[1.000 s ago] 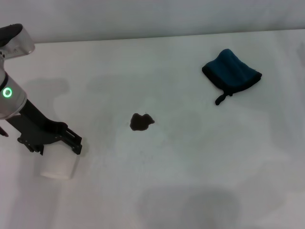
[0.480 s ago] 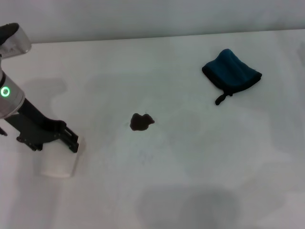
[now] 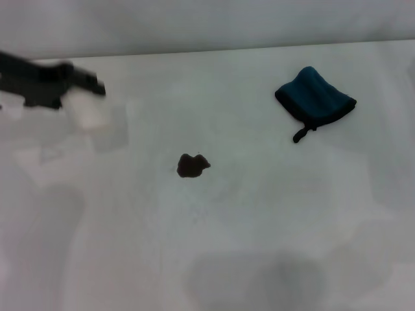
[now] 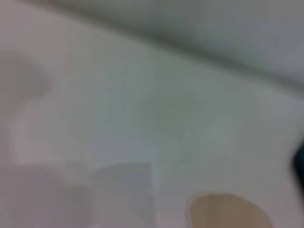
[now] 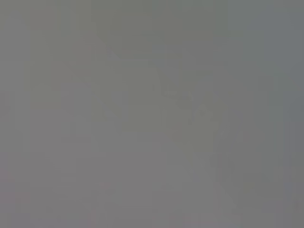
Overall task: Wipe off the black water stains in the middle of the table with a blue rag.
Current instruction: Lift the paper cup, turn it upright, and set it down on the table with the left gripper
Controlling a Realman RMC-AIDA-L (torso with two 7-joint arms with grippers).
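The black water stains form one small dark blotch in the middle of the white table. The blue rag lies folded at the far right, its black loop tag pointing toward the near side, with nothing touching it. My left gripper is blurred at the far left, well away from both. It is shut on a white cup that hangs below it. The left wrist view shows blurred tabletop, its far edge, a bit of the rag at the right edge and a brownish patch I cannot identify. My right gripper is out of view, and its wrist view is plain grey.
The table's far edge runs along the top of the head view. Soft shadows lie on the near part of the tabletop.
My left gripper has carried the white cup from the near left of the table up and away to the far left. The stain and the rag have not moved.
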